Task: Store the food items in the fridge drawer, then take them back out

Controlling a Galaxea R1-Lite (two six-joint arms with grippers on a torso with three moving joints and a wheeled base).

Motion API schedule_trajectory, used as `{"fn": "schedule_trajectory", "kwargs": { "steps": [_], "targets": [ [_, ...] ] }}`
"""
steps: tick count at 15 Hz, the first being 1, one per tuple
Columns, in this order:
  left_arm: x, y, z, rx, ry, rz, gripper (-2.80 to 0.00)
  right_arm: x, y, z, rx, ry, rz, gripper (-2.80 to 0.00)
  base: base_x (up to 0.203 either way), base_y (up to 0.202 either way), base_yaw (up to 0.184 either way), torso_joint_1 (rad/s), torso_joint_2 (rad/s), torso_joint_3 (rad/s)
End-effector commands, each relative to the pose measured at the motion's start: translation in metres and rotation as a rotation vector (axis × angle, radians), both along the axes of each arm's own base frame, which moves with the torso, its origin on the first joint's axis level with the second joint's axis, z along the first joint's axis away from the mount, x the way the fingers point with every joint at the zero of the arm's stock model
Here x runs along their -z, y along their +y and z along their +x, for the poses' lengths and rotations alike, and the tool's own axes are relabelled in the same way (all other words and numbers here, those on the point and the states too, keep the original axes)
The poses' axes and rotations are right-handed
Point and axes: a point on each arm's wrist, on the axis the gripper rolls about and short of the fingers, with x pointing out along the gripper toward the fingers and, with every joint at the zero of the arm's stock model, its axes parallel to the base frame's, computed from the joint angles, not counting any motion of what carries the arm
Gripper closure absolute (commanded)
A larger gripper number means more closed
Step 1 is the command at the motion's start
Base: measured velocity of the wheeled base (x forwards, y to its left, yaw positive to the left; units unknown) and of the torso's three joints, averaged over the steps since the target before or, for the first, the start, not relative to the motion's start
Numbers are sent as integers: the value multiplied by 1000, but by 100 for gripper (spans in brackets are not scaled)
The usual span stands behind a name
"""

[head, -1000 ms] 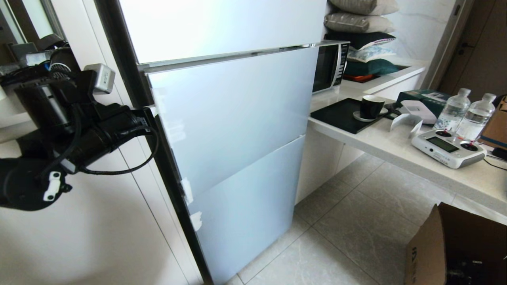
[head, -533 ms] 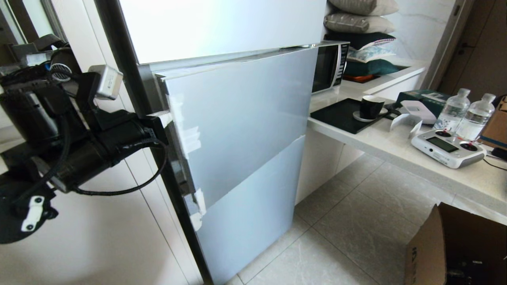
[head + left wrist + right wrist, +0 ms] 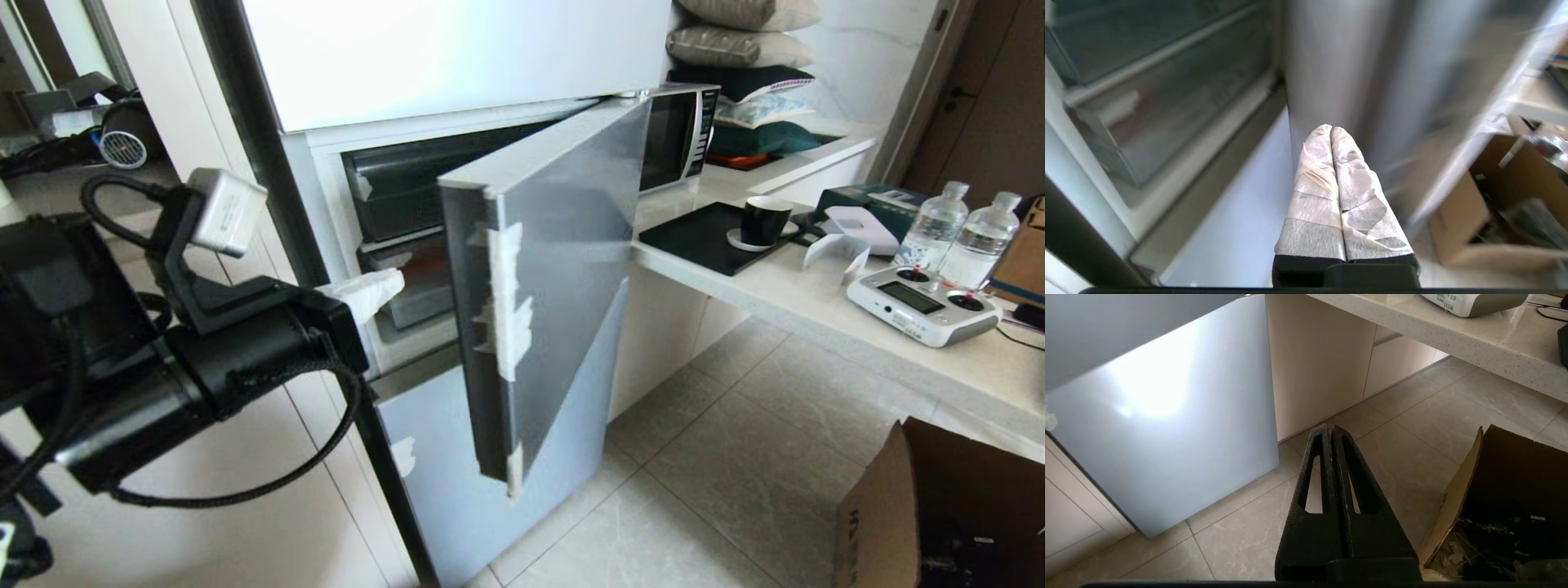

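We are at the opening step: the pale grey glass fridge door (image 3: 563, 269) stands half swung out; our left pincer (image 3: 377, 287), white-taped tips pressed together and empty, hangs before the clear frosted fridge drawer (image 3: 416, 286), shut in its compartment with something red showing faintly inside; next we must swing the door fully open; our right pincer (image 3: 1331, 435), closed, is parked low over the floor.

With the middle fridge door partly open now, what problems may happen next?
1. The middle door stands only half open, so it may block reaching the clear drawer behind it.
2. The left gripper, shut, sits close to the drawer front and the door edge; swinging the arm may bump either.
3. The tape strips on the door edge look loose and could catch.
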Motion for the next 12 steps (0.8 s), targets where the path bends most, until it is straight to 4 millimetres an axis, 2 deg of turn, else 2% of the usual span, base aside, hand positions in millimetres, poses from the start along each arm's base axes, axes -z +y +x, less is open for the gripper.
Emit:
{"fn": "schedule_trajectory", "kwargs": {
  "steps": [1,4,6,8,9,10,11,12],
  "targets": [
    [-3,6,-17,6,-21,-9,0,0,0,0,0,0,0,0,0,0,0,0,0,0],
    [-11,20,-38,-81,-65,-33,0,0,0,0,0,0,0,0,0,0,0,0,0,0],
    [-18,37,-62,-239,-110,-74,0,0,0,0,0,0,0,0,0,0,0,0,0,0],
    [-21,58,-96,-359,-157,-120,0,0,0,0,0,0,0,0,0,0,0,0,0,0],
    [-20,71,-111,-441,-168,-128,0,0,0,0,0,0,0,0,0,0,0,0,0,0],
    [-16,83,-119,-536,-158,-115,0,0,0,0,0,0,0,0,0,0,0,0,0,0],
    [-9,98,-131,-680,-144,-93,0,0,0,0,0,0,0,0,0,0,0,0,0,0],
    [-1,108,-150,-780,-148,-81,0,0,0,0,0,0,0,0,0,0,0,0,0,0]
  ]
}}
